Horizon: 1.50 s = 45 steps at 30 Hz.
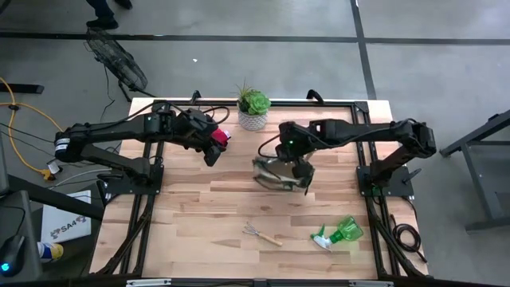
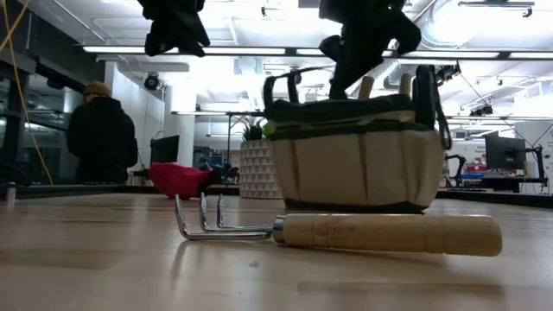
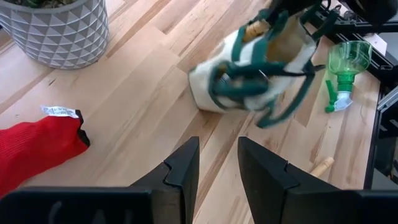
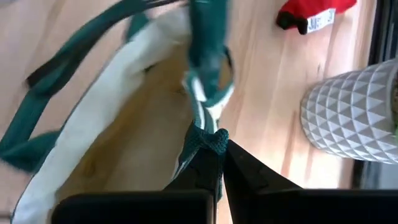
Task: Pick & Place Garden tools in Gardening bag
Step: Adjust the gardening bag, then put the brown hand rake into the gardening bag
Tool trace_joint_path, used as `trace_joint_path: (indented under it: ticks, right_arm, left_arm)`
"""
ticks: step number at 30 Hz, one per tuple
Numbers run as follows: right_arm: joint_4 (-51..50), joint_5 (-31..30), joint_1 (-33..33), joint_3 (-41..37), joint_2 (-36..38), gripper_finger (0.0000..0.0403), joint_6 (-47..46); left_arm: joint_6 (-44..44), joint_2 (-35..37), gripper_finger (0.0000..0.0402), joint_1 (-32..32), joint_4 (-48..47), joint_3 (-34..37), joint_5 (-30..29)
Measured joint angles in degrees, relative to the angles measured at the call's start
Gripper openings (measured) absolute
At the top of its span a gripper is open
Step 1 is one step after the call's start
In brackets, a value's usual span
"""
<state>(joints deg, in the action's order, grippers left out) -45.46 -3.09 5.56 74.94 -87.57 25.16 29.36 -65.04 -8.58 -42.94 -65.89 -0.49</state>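
The gardening bag (image 1: 275, 171), tan with dark green rim and handles, stands mid-table; wooden tool handles (image 2: 367, 86) stick out of its top. My right gripper (image 4: 219, 142) is above it, shut on its rim. A red glove (image 3: 37, 146) lies flat on the table by the left arm. My left gripper (image 3: 217, 149) hovers open above the table beside the glove, nothing between its fingers. A small hand rake (image 1: 263, 233) with a wooden handle and a green spray bottle (image 1: 339, 233) lie near the front edge. My right gripper pinches the bag's green-bound rim (image 4: 211, 134) between its two shut fingers, at the fingertips. The fingers come from above, slanting down. The bag's base (image 2: 354, 206) is on the table, and a loop handle (image 4: 56, 68) trails loose beside the opening.
A succulent in a white patterned pot (image 1: 253, 110) stands at the table's far edge between the arms. The arm bases and cables sit at the left and right sides. A person (image 2: 102, 134) stands in the room beyond the table.
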Motion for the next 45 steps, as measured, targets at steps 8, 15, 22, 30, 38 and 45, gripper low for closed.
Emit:
trace_joint_path:
  ticks: [8, 15, 22, 30, 38, 45]
  right_arm:
    - [1.1, 0.2, -0.1, 0.0, -0.1, 0.0011, -8.6]
    - [1.2, -1.1, -0.1, 0.0, -0.1, 0.0033, -14.0]
    - [1.2, -1.4, -0.1, 0.0, 0.1, 0.0086, -16.7]
    - [1.3, -1.5, -0.1, 0.0, 0.6, 0.0191, -18.6]
    - [0.8, -5.8, -0.1, 0.0, 2.2, 0.0236, -19.6]
    - [-0.7, -8.8, -0.1, 0.0, 2.6, 0.0235, -21.1]
  left_arm:
    - [0.0, 0.0, 0.0106, 0.0, 0.0, 0.0, 0.1]
    - [0.0, 0.0, 0.0106, 0.0, 0.0, 0.0, 0.1]
    - [0.0, 0.0, 0.0106, 0.0, -0.7, 0.0, 0.1]
    - [-0.5, 0.0, 0.0106, 0.0, -0.8, 0.0, 0.1]
    - [-0.5, 0.0, 0.0106, 0.0, -1.0, 0.0, 0.1]
    - [-0.6, 0.0, 0.0106, 0.0, -1.7, -0.1, 0.1]
